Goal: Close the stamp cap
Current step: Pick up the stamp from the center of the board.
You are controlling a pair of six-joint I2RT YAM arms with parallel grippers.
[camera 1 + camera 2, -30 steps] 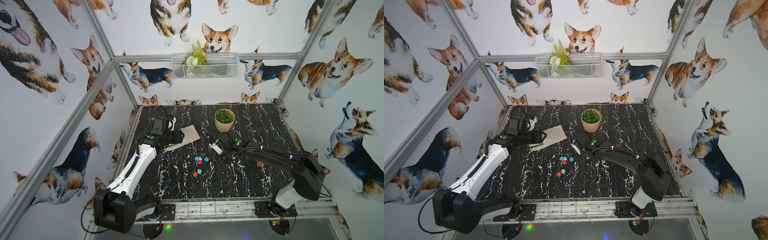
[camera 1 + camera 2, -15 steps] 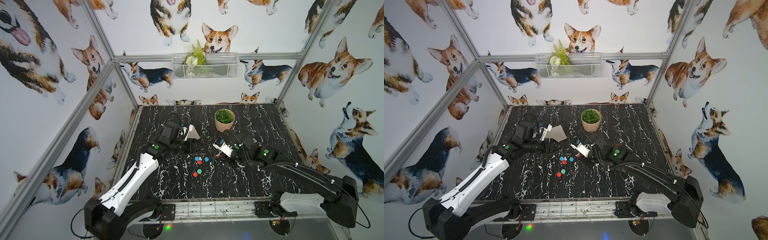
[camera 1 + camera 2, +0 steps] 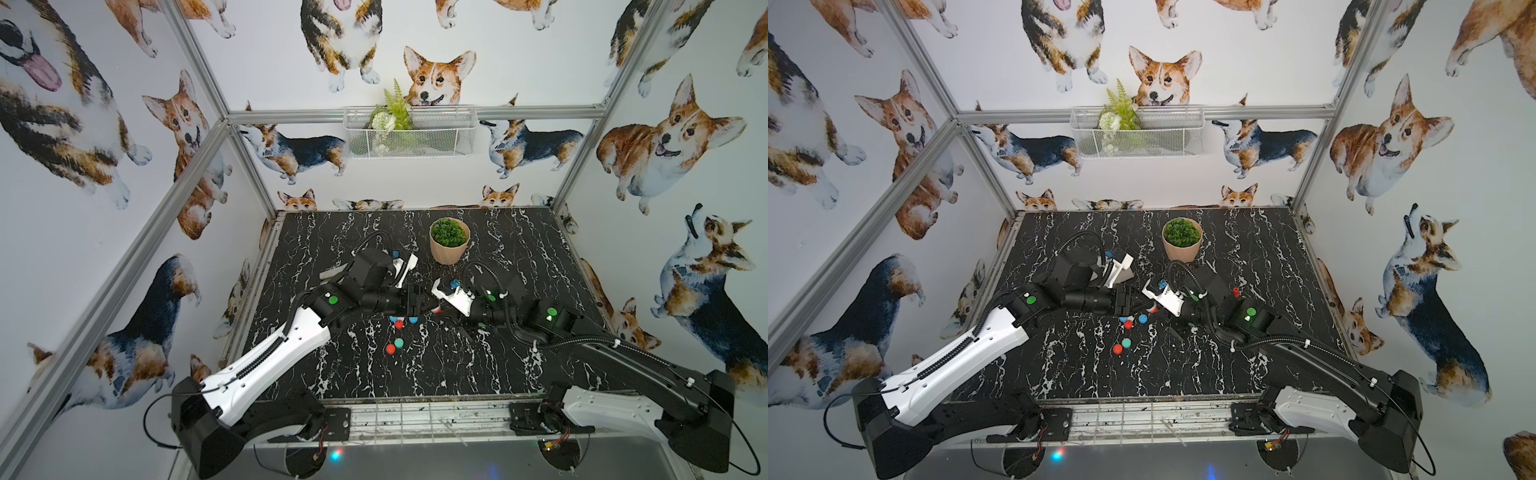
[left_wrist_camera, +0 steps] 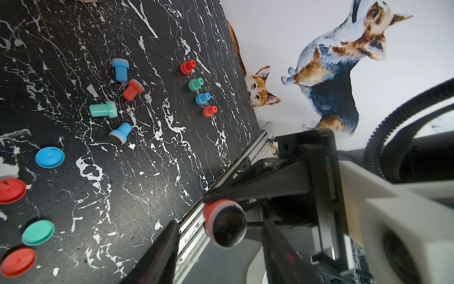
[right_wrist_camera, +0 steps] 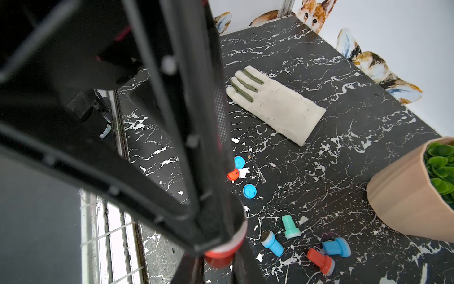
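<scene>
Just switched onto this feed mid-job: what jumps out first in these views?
A red stamp, its dark face bare, is pinched in the right gripper over the middle of the black table, with the left gripper open on either side of it. Beneath lie loose caps and other small stamps. Corgi wallpaper covers the walls.

In the past second I've brought the left gripper [image 4: 221, 221] in from the 10 o'clock part of the table [image 3: 519, 257] to its centre. It now points toward 3 o'clock, nose to nose with the right gripper [image 5: 217, 270]. The right arm's elbow has swung out to the 5 o'clock corner. Its red stamp [image 4: 224, 226] now sits between the left's parted fingers [image 4: 157, 255].
</scene>
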